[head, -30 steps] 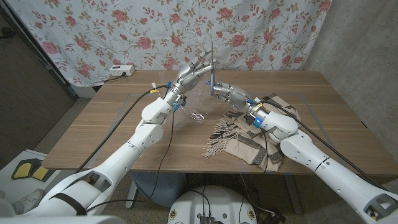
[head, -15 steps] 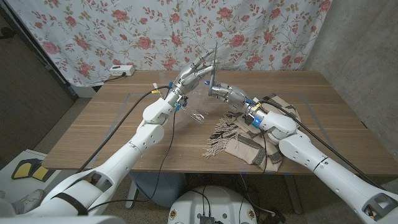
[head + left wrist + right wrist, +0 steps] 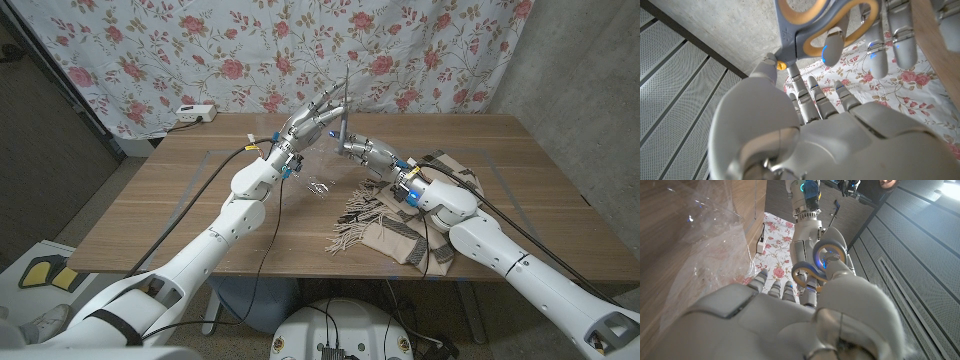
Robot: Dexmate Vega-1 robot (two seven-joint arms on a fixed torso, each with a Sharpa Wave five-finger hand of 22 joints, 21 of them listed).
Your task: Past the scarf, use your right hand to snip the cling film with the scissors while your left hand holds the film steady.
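Past the scarf [image 3: 400,228], both hands meet in the air above the table's middle. My left hand grips the grey and orange scissors [image 3: 343,108], whose blades point up. My right hand is open at the scissors' handles [image 3: 826,26], close in front of my left hand [image 3: 805,125]. My left hand [image 3: 309,124] is raised beside the blades and holds the scissors. The clear cling film lies in a crumpled heap on the wood. The cling film [image 3: 700,245] also spreads as a wrinkled sheet beside my right hand [image 3: 790,322] and the scissors' handles [image 3: 819,260].
The brown fringed scarf lies at the table's [image 3: 170,215] front right, under my right forearm. A white power strip [image 3: 195,113] sits at the far left edge by the floral curtain [image 3: 150,50]. A black cable [image 3: 200,195] trails along my left arm.
The scissors' blades have leaned slightly to the right and my left hand's fingers have shifted a little; both hands stay in place.
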